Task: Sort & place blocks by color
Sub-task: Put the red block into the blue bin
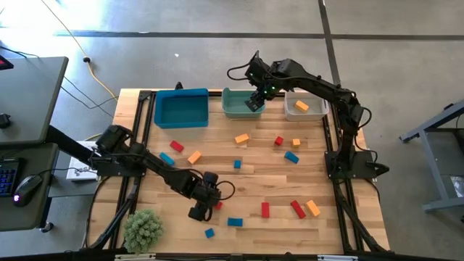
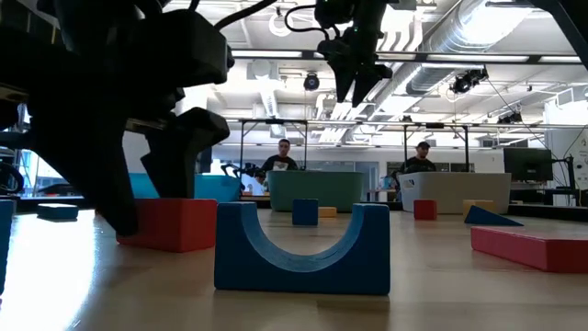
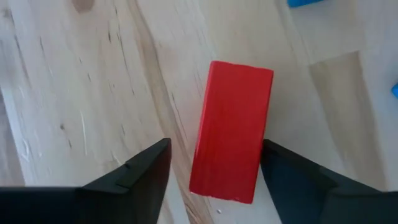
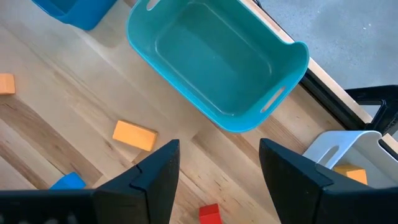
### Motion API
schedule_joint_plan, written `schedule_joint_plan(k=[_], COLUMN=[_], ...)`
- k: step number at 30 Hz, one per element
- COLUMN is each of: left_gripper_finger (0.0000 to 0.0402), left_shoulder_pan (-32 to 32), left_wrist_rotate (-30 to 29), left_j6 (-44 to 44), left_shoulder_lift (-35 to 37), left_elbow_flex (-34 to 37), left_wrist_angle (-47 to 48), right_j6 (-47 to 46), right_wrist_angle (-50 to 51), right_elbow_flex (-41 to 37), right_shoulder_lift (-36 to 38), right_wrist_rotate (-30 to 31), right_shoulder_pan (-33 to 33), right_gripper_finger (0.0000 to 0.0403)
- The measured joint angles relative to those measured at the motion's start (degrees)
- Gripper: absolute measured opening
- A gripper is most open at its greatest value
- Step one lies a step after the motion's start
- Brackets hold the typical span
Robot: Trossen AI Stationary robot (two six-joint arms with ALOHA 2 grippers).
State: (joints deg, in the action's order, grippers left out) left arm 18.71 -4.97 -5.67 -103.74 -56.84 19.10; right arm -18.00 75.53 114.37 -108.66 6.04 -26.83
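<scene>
red bar block (image 3: 231,129) lies on the table (image 1: 254,185) near its front edge, between the left gripper (image 3: 214,171)'s spread fingers, skewed against one; closing could twist it away. right gripper (image 4: 217,171), jaws apart and empty, hovers over the teal bin (image 4: 217,59).

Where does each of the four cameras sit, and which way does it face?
High: overhead, facing down; both arms, table.
Low: table height, facing level across; both arms hang in from above.
Left wrist: left gripper around red block.
Right wrist: right gripper above teal bin.
Shared: high also shows that bin.
</scene>
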Motion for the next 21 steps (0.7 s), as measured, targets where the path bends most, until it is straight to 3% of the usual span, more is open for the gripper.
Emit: schedule_joint_plan(k=[8,21], left_gripper_finger=[0.0104,0.0103], left_shoulder_pan=[-1.38,-9.97], left_wrist_rotate=[0.53,1.94], left_j6=[2.20,-0.10], left_shoulder_lift=[0.09,4.28], left_elbow_flex=[-0.02,-0.02], left_wrist_angle=[-0.19,1.66], right_j6=[0.00,0.02], right_wrist_angle=[-0.15,-0.17], right_elbow_flex=[0.00,0.00], right_shoulder_lift=[0.00,0.00], right_wrist_rotate=[0.01,0.01], right_shoulder_pan=[0.00,0.00], right_gripper_finger=[0.0209,0.0209])
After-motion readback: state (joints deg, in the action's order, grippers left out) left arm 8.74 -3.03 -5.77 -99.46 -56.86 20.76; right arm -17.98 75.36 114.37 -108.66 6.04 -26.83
